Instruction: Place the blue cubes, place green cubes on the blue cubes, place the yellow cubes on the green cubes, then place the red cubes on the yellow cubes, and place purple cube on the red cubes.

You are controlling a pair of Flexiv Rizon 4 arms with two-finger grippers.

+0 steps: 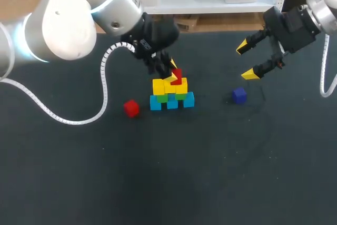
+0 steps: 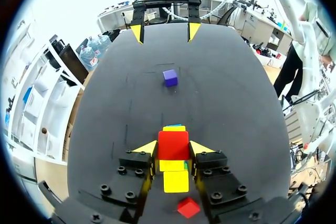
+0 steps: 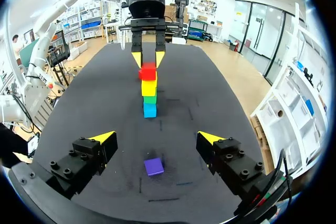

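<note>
Dark matte table [image 1: 210, 172], even light

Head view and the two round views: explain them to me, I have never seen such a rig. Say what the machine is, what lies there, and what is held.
This is a robot with two arms at a dark table. The head view looks down from above. Each round view comes from a camera on one arm's wrist. The left pincer is shut on a red cube at the top of a small stack: blue cubes lowest, then green cubes, then yellow cubes. The right pincer hangs open near a purple cube. A second red cube lies loose beside the stack.
</note>
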